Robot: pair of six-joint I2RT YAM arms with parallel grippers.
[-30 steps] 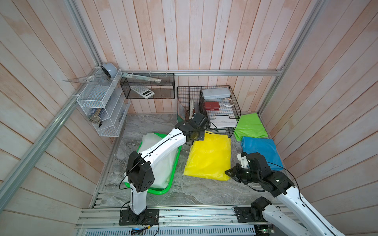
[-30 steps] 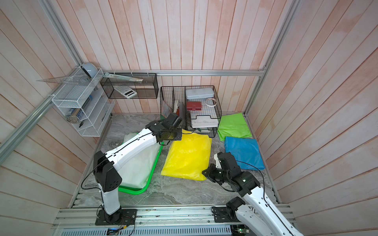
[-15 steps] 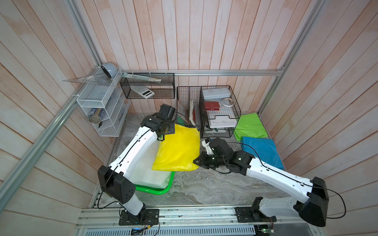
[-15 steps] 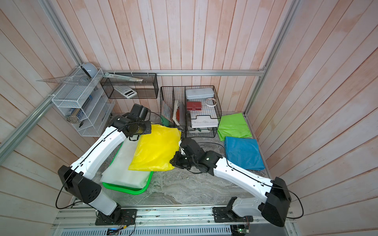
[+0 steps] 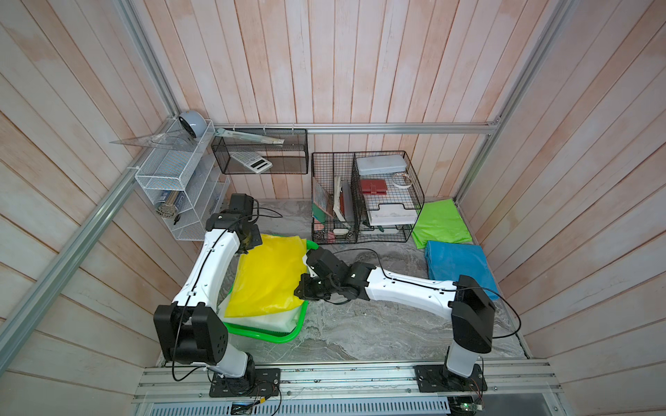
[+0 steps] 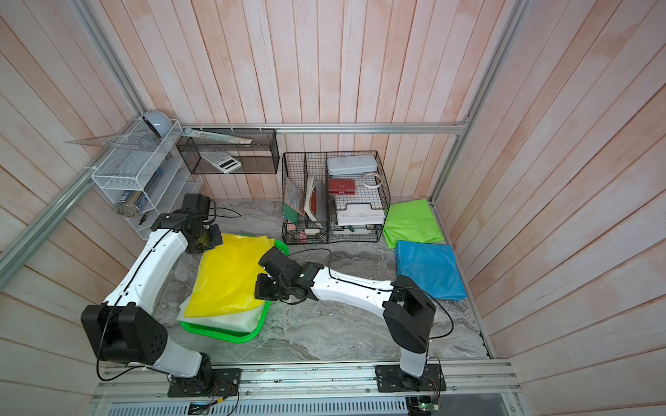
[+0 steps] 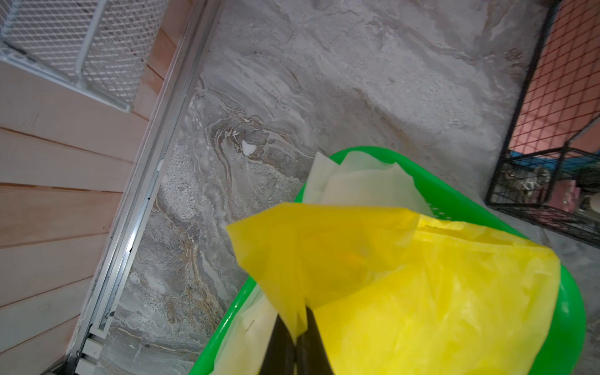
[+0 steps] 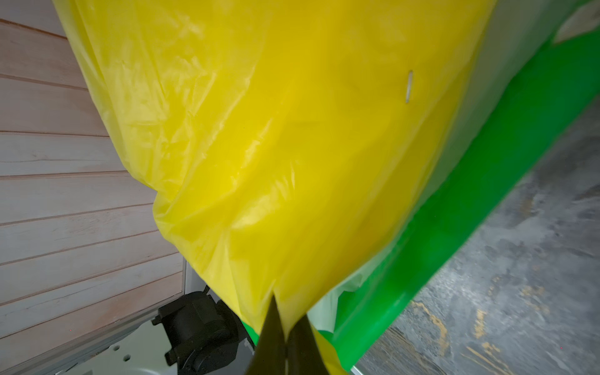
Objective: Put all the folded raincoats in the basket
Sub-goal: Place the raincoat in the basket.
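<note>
A: Well, the room?
B: Wooden walls [image 5: 324,72] round a marble table [image 5: 360,324], a wire rack [image 5: 355,194] at 12 o'clock.
A: The basket [image 5: 284,338]?
B: At 9 o'clock on the table, a white sheet [image 5: 266,318] in it. The raincoat [image 5: 266,277], yellow, is held spread over it; whether it touches, I cannot tell.
A: The grippers?
B: The left gripper [image 7: 300,324] pinches the raincoat's 11 o'clock corner, the right gripper [image 8: 285,328] its 3 o'clock edge. Fingers [image 8: 269,341] of both are closed tight on the film.
</note>
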